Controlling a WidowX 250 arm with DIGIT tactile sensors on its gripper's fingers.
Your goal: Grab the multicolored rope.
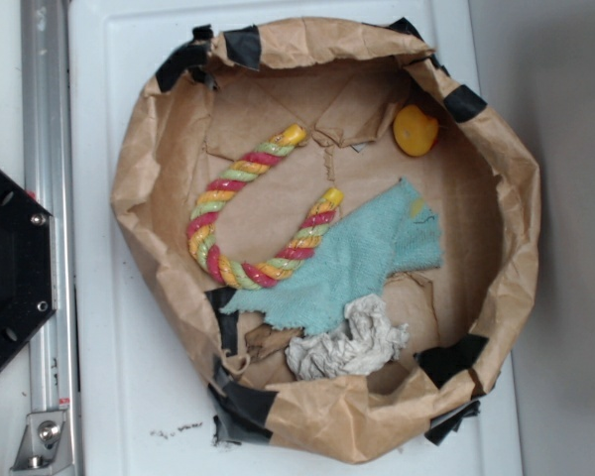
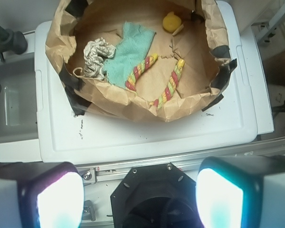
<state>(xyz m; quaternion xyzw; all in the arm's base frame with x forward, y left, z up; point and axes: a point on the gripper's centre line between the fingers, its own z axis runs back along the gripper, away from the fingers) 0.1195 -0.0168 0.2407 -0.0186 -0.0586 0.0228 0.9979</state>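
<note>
The multicolored rope (image 1: 250, 210) lies bent in a U on the floor of a brown paper basin (image 1: 516, 198), left of centre; one end touches the teal cloth (image 1: 362, 260). In the wrist view the rope (image 2: 154, 78) lies near the basin's near wall, its bend hidden behind the paper rim. My gripper (image 2: 140, 197) is open and empty, its two glowing fingers (image 2: 59, 199) wide apart at the bottom of the wrist view, over the black robot base and well short of the basin. The gripper does not show in the exterior view.
A crumpled grey-white rag (image 1: 349, 342) lies below the cloth. A yellow-orange ball-like toy (image 1: 416, 130) sits at the basin's upper right. The basin stands on a white tray top (image 1: 129, 397). A black robot base (image 1: 10, 268) and metal rail (image 1: 48, 198) are at the left.
</note>
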